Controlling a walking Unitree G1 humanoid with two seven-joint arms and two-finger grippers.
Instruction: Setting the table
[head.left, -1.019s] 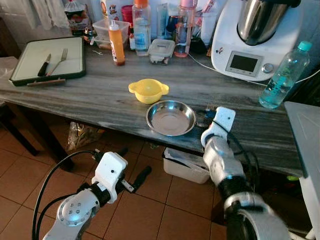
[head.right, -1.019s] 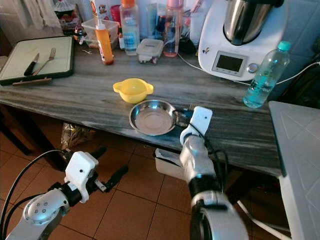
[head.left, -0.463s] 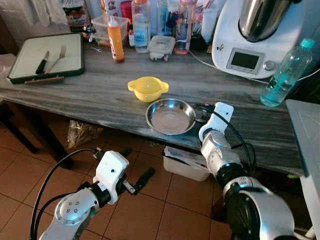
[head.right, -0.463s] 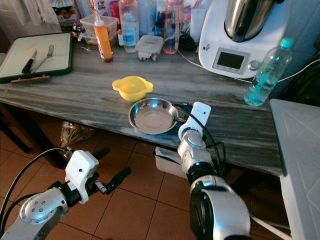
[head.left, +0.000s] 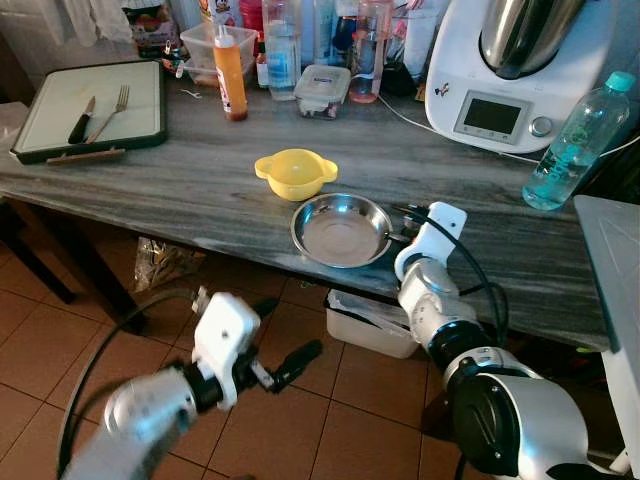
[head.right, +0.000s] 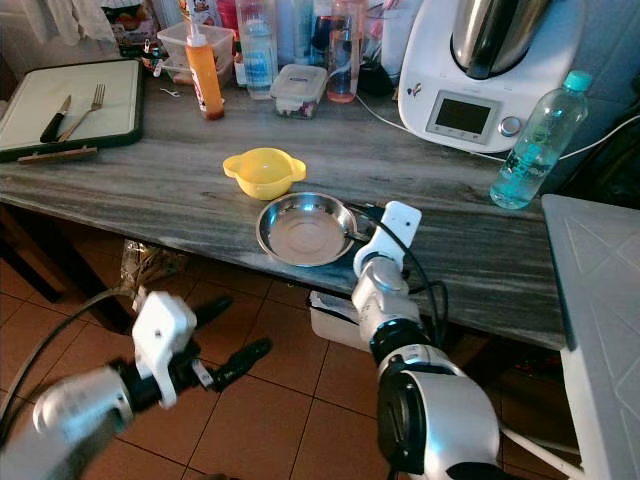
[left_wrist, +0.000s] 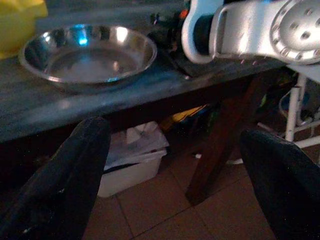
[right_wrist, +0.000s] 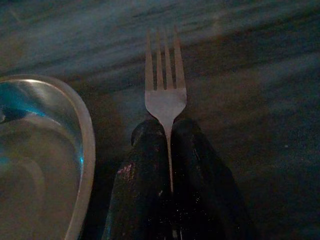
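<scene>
Steel fork (right_wrist: 165, 95) tines beyond right hand (right_wrist: 167, 150)

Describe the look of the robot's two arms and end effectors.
Both arms are silver metal with rounded, disc-like joints. Each wrist carries a white boxy housing, and black cables loop along both arms. The left end effector has two long black fingers with rounded tips. The right end effector has the same two black fingers, seen close in the right wrist view, matte and slightly scuffed.

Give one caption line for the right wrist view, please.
Right gripper holds a fork over the grey table, beside the steel bowl.
</scene>
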